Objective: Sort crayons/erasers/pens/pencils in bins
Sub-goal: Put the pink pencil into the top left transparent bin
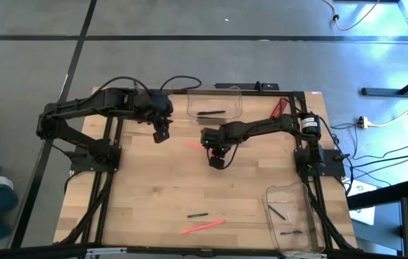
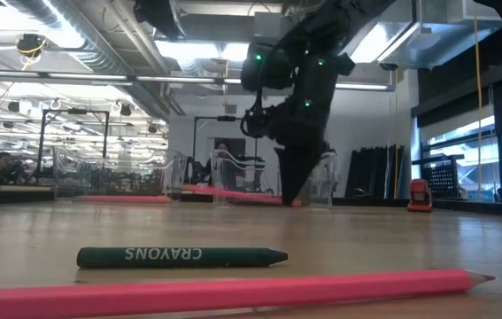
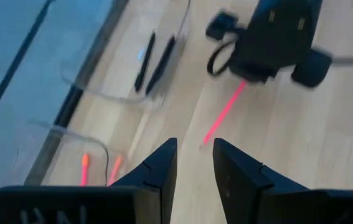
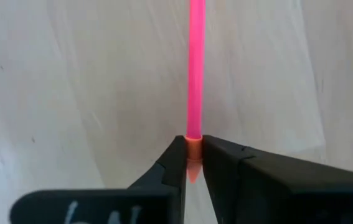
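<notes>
Right pincer (image 4: 192, 163) pinches the end of a pink pencil (image 4: 195, 68) just above the wooden worktop (image 1: 153, 194).

The pencil is held just above the pale planks near mid-worktop, its orange tip clenched between the right fingers. The left pincer (image 3: 193, 168) hovers released above the worktop near the far bin (image 1: 214, 103), which holds two pens (image 1: 211, 112). Another bin (image 1: 290, 216) at the near right corner holds dark sticks. Near the front edge lie a green crayon (image 2: 180, 257) and, just beside it, a second pink pencil (image 2: 233, 292). A red tool (image 1: 278, 108) lies at the far right. Around the worktop is grey floor with cables; the low view shows a workshop with ceiling ducts, strip lights and windows.
</notes>
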Controlling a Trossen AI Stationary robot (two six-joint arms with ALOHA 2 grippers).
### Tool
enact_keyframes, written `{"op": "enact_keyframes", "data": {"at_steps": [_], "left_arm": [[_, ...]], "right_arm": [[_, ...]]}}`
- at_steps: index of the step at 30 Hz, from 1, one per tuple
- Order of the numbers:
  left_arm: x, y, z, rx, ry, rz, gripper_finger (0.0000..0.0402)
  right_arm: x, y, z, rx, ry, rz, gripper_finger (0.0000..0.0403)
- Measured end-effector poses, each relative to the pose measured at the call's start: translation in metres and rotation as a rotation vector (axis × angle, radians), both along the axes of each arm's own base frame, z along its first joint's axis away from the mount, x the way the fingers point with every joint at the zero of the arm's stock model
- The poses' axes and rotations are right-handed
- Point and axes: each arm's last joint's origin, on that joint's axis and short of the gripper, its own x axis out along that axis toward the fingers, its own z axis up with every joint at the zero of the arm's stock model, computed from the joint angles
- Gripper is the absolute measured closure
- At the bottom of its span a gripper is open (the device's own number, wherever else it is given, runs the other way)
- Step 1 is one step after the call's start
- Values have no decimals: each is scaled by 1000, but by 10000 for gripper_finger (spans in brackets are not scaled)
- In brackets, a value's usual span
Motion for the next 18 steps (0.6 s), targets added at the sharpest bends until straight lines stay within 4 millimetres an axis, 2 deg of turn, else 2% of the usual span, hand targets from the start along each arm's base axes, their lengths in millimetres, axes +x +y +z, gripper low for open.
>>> {"op": "enact_keyframes", "data": {"at_steps": [8,18], "left_arm": [[-12,-2,-8,-52,138,5,305],[-12,-4,-8,-53,161,-112,305]], "right_arm": [[12,-1,19,-19,-57,39,360],[29,-5,59,-155,-141,106,360]]}}
